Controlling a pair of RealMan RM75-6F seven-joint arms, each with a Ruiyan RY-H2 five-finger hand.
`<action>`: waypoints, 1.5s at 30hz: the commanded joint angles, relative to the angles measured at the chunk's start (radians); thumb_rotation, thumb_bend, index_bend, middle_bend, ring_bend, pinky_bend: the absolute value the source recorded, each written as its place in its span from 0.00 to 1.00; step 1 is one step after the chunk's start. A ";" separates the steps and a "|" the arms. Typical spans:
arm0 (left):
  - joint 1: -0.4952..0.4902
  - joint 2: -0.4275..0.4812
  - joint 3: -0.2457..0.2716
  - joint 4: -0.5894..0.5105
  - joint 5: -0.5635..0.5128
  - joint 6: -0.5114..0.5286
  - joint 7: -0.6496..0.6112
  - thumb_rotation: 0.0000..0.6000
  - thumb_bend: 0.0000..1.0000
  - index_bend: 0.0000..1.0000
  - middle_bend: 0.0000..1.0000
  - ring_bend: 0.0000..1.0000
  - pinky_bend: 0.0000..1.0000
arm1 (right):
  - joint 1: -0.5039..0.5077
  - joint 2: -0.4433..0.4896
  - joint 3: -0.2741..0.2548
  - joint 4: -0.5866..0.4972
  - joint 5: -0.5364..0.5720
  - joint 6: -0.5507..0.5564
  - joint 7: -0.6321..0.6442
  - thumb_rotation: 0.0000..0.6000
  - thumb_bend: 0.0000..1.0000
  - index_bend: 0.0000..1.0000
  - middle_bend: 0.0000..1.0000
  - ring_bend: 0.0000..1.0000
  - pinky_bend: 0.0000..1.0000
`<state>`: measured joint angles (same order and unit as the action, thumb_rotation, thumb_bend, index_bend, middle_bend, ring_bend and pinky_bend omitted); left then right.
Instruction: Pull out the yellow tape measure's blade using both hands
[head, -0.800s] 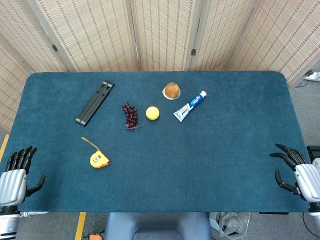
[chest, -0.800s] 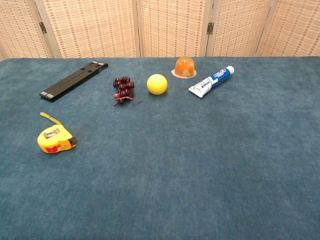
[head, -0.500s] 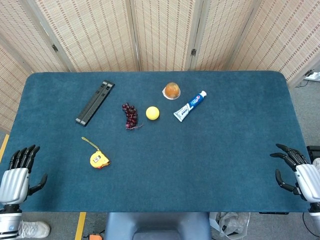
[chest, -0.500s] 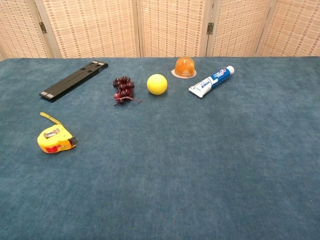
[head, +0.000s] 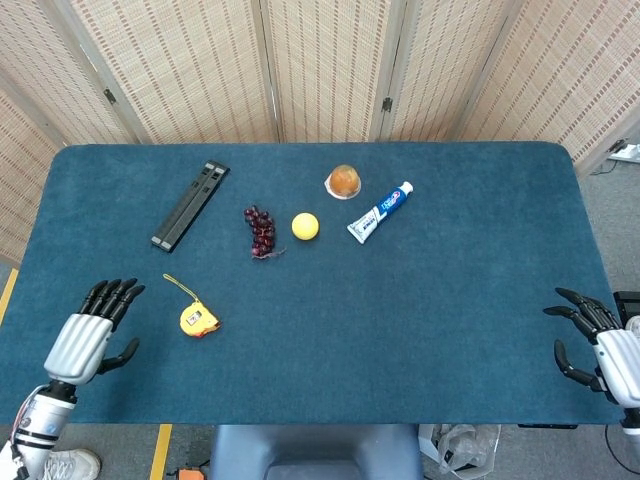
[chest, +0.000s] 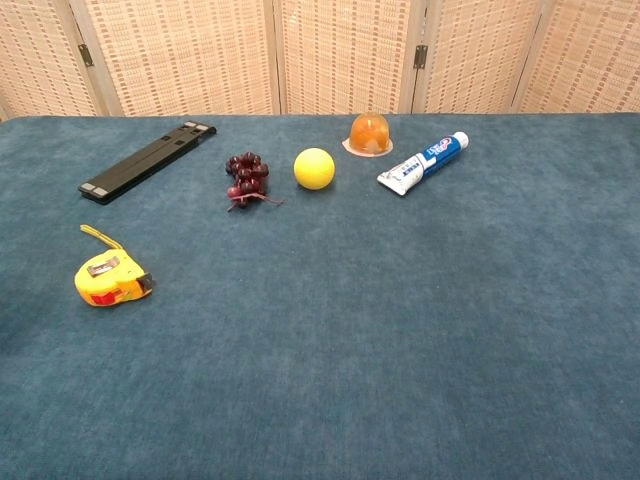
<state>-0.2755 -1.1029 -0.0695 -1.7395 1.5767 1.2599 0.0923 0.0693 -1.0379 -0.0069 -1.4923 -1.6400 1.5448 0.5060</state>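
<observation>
Head view: the yellow tape measure (head: 199, 319) is being observed lying flat on the blue worktop (head: 420, 300), toward its left front area, with a yellow wrist strap trailing from it toward the back. No blade is being shown drawn out of the case. The left hand (head: 90, 335) is being held over the worktop just left of the tape measure, apart from it, with its fingers (head: 112, 295) spread and nothing gripped. The right hand (head: 600, 345) is being held at the worktop's right front edge, well apart from the tape measure, its fingers likewise spread and holding nothing.

Behind the tape measure and slightly to its left, a black folded bar (head: 190, 205) is being noted lying diagonally. Behind and to the right of the tape measure, a bunch of dark grapes (head: 261, 231) is lying beside a yellow ball (head: 305, 226). Further right of the tape measure, an orange jelly cup (head: 344, 182) and a toothpaste tube (head: 380, 211) are lying near one another.

In the chest view, the tape measure (chest: 110, 280) is being shown at the left, its red button facing the front; neither hand is being captured there.
</observation>
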 joint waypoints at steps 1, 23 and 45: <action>-0.077 0.010 0.003 0.016 0.024 -0.100 0.008 1.00 0.43 0.12 0.10 0.05 0.02 | -0.002 0.004 0.000 -0.005 -0.001 0.004 -0.004 1.00 0.61 0.27 0.14 0.14 0.12; -0.337 -0.011 0.017 -0.002 -0.179 -0.518 0.225 1.00 0.43 0.01 0.06 0.00 0.00 | -0.010 0.004 -0.004 -0.001 0.002 0.008 0.004 1.00 0.61 0.27 0.14 0.14 0.12; -0.476 -0.120 0.066 0.085 -0.581 -0.562 0.472 1.00 0.43 0.05 0.07 0.02 0.01 | -0.012 -0.004 -0.005 0.002 0.008 0.000 0.000 1.00 0.61 0.27 0.14 0.14 0.12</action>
<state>-0.7396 -1.2151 -0.0144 -1.6620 1.0280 0.6886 0.5445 0.0571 -1.0414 -0.0120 -1.4905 -1.6320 1.5454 0.5057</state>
